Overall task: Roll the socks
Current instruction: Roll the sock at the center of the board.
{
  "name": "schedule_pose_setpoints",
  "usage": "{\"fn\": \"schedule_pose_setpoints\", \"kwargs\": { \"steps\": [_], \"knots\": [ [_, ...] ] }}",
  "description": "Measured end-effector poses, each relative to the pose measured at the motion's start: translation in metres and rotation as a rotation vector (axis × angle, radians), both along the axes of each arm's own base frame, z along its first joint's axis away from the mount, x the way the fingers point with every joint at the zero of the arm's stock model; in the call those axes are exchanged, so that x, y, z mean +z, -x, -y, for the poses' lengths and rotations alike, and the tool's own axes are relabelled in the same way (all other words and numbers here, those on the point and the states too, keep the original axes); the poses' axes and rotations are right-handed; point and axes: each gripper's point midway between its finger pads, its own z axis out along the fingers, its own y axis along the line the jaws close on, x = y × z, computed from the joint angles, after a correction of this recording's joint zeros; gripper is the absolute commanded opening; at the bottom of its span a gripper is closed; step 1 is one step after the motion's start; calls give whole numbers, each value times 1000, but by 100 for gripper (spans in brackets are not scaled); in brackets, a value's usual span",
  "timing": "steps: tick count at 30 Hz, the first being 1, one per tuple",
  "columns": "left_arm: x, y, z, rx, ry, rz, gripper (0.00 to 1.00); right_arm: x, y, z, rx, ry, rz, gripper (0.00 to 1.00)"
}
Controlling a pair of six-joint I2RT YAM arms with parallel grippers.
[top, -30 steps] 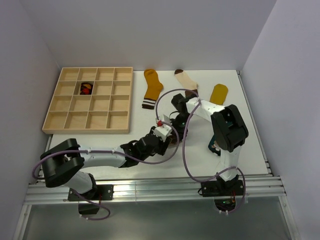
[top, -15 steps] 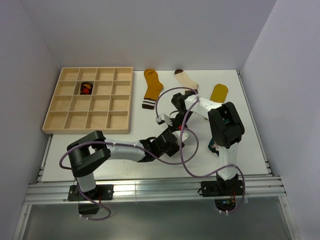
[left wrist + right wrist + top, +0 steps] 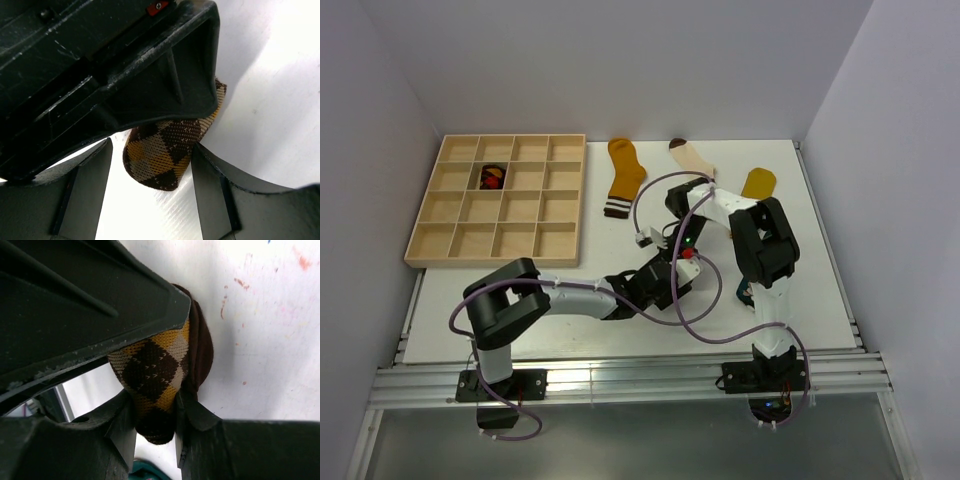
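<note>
A brown and orange argyle sock (image 3: 150, 365), partly rolled, lies on the white table. My right gripper (image 3: 154, 405) is shut on it, both fingers pressed into the fabric. In the left wrist view the same sock (image 3: 165, 150) sits between my left gripper's (image 3: 151, 150) open fingers; the right finger (image 3: 210, 185) is at its side and the left one stands clear. In the top view both grippers meet at mid-table, left (image 3: 670, 275) and right (image 3: 678, 240), and hide the sock. A mustard sock with a striped cuff (image 3: 623, 175), a cream sock (image 3: 692, 158) and a yellow sock (image 3: 758, 185) lie flat at the back.
A wooden compartment tray (image 3: 455, 245) stands at the back left with a dark rolled sock (image 3: 493, 177) in one cell. A teal sock (image 3: 150, 472) lies to the right of the right gripper. Purple cables loop over both arms. Walls close in left, right and back.
My left arm has shifted a little right, lowering its gripper beside the right gripper and around the argyle sock. The right gripper shifted only slightly.
</note>
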Motion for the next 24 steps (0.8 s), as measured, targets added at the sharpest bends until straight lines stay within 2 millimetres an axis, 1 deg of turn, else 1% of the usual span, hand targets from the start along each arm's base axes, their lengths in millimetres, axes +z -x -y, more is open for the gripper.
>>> {"fn": "schedule_pose_setpoints", "kwargs": {
  "steps": [8, 9, 10, 12, 15, 18, 22, 24],
  "knots": [
    [-4, -1, 14, 1, 54, -61, 63, 0, 2, 15, -32, 64, -54, 25],
    [-4, 0, 15, 2, 66, -75, 60, 0, 3, 16, -36, 75, -58, 25],
    [-4, 1, 17, 7, 85, -91, 59, 0, 3, 17, -36, 83, -59, 25],
    [-6, 4, 20, 12, 111, -123, 60, 0, 4, 19, -45, 97, -66, 24],
    [-15, 10, 22, -6, 134, -147, 63, 0, 5, 19, -59, 111, -78, 24],
    [-20, 16, 17, -9, 175, -162, 64, 1, 12, 18, -51, 122, -103, 24],
    [-19, 26, -1, 3, 181, -158, 67, 1, 23, 13, -29, 132, -142, 24],
    [-16, 28, -3, -4, 167, -139, 66, 1, 27, 12, -28, 136, -159, 24]
  ]
}}
